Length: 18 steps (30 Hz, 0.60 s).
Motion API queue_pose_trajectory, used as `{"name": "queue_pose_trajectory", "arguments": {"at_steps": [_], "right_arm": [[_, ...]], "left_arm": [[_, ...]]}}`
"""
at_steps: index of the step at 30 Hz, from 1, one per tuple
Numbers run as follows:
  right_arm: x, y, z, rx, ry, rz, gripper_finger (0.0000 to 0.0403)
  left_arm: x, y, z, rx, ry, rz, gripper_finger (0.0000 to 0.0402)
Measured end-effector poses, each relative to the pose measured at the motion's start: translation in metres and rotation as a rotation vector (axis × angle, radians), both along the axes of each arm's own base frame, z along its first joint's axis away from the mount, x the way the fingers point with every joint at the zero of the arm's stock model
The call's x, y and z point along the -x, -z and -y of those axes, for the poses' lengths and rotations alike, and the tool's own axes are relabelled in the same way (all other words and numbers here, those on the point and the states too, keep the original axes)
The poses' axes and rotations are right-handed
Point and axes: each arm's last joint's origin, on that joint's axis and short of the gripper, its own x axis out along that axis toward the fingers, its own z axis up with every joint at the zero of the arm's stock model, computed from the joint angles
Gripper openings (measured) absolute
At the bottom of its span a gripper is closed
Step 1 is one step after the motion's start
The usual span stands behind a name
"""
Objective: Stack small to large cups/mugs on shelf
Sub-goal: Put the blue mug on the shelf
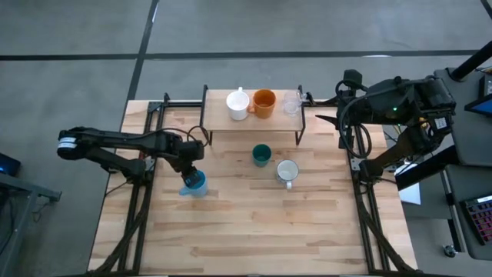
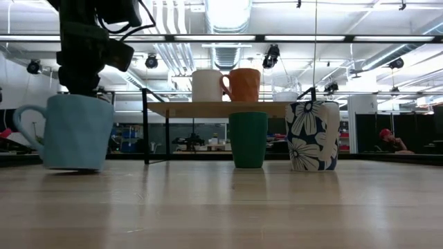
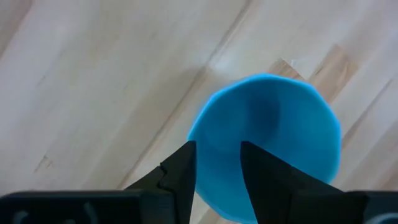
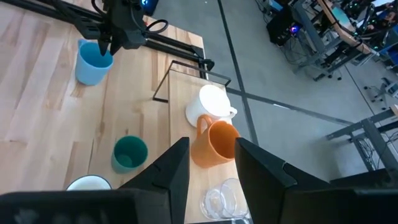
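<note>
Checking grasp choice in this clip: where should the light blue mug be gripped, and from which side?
Probably by the rim wall, from above. The light blue mug stands upright and open-topped on the table, handle sideways. The left hand already sits over its rim, fingers apart, seemingly straddling the wall.

We see a light-wood counter (image 1: 254, 223) filling the lower centre of the frame over grey floor (image 1: 69, 31). Behind it, ceiling lights (image 2: 228, 10) line the top, and a person in a red cap (image 2: 389, 140) sits at far right.
</note>
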Motion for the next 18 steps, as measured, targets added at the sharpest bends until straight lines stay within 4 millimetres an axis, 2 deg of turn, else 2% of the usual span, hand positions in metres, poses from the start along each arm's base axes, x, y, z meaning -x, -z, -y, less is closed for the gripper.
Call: {"name": "queue_pose_trajectory", "arguments": {"at_steps": [18], "right_arm": [[0.0000, 0.0000, -0.0001, -0.001, -0.002, 0.000, 0.0121]], "left_arm": [[0.0072, -0.0083, 0.0002, -0.018, -0.001, 0.031, 0.0112]]}}
